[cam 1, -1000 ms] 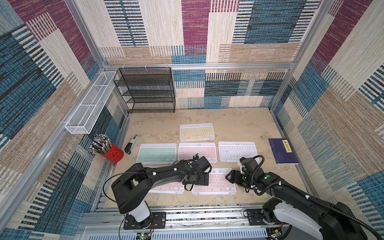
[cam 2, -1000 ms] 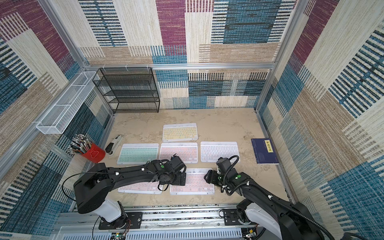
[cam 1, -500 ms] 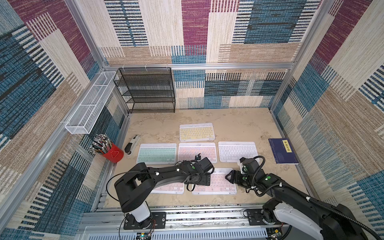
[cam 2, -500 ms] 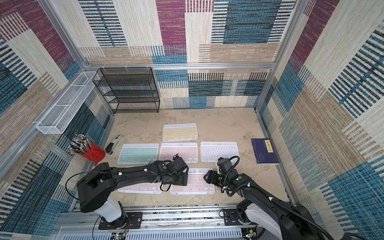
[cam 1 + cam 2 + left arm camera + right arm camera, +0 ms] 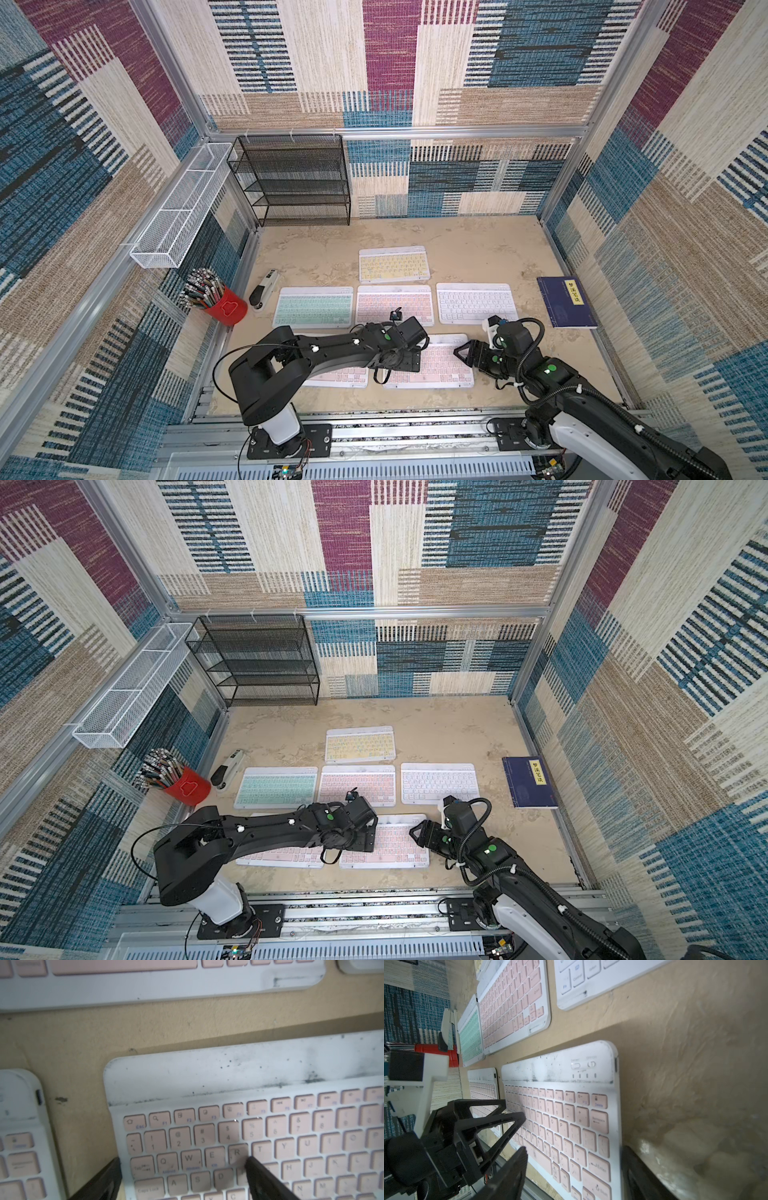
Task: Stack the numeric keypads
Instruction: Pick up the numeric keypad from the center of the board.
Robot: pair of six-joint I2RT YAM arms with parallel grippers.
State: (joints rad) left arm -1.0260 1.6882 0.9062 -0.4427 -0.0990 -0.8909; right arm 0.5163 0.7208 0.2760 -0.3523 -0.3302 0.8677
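Note:
Six keypads lie on the tan table: yellow (image 5: 394,264), mint (image 5: 313,307), pink (image 5: 395,304) and white (image 5: 476,303) further back. In the front row, one pink keypad (image 5: 340,376) is half hidden under my left arm. The other pink keypad (image 5: 442,365) lies between both grippers, its right end raised a little. My left gripper (image 5: 182,1159) is open and straddles its left edge, one finger off the frame, the other near the R key. My right gripper (image 5: 574,1148) is open at its right end, one finger over the keys, the other on the table beside the edge.
A grey-black stapler (image 5: 264,289) and a red pen cup (image 5: 226,307) stand at the left. A dark blue book (image 5: 567,301) lies at the right wall. At the back left is a black mesh shelf (image 5: 297,178), with a white wire basket (image 5: 178,212) on the left wall.
My left gripper has eased a little to the right over the front pink keypad's left end. The right jaws have narrowed slightly. That keypad's right end has come up slightly; no other keypad has moved.

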